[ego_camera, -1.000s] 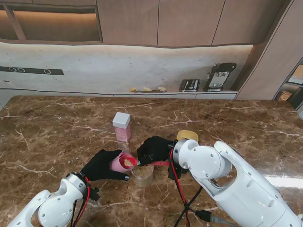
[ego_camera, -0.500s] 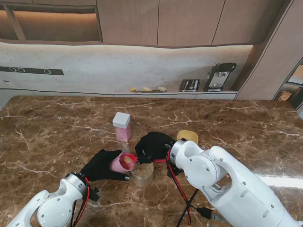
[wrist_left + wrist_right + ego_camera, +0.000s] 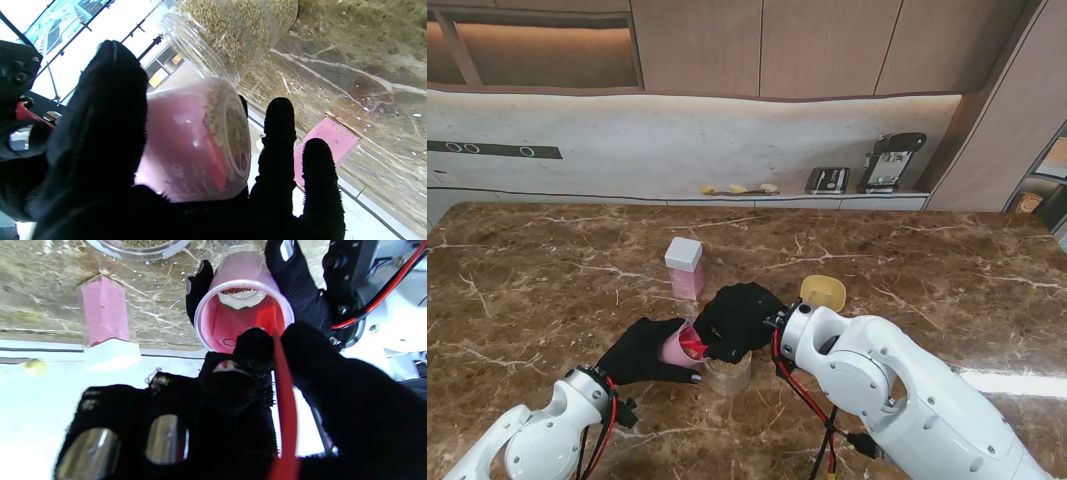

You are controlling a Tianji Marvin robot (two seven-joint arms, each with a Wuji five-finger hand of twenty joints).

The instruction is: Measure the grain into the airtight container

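Note:
My left hand (image 3: pixel 639 350) is shut on a pink measuring cup (image 3: pixel 674 348), tilted with its mouth toward my right. In the left wrist view the cup (image 3: pixel 186 143) has grain inside. My right hand (image 3: pixel 738 319) is shut on a red spoon (image 3: pixel 283 406), whose bowl reaches into the cup's mouth (image 3: pixel 243 316). A clear jar of grain (image 3: pixel 728 373) stands just under both hands, partly hidden by the right hand. A pink container with a white lid (image 3: pixel 684 267) stands farther from me, upright and closed.
A yellow bowl (image 3: pixel 823 292) lies to the right of my right hand. Red and black cables (image 3: pixel 812 410) trail along the right forearm near the table's front. Small grains are scattered on the marble (image 3: pixel 367 100). A back counter holds small appliances (image 3: pixel 889 160).
My right hand has moved left, over the jar, bringing the red spoon into the cup's mouth. The left hand and cup have barely shifted.

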